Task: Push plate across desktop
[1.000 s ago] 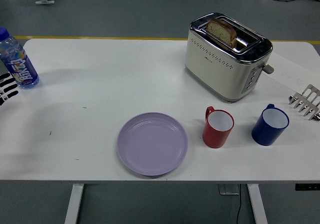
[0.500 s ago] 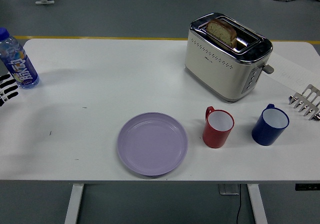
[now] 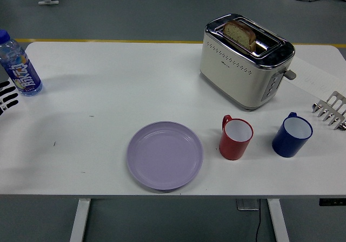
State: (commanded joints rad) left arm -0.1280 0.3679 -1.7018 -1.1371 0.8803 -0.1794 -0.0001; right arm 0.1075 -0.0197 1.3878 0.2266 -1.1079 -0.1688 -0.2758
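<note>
Fingertips of my left hand (image 3: 6, 97) have slid back toward the left edge beside the water bottle (image 3: 19, 64); probably relaxed and empty, though barely visible. That retreat leaves the lilac plate (image 3: 165, 155) untouched near the table's front edge, unpushed.

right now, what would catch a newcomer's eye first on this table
Probably the cream toaster at the far right, a slice of bread standing in its slot. Next, the lilac plate at the near edge, with a red mug and a blue mug to its right.
</note>
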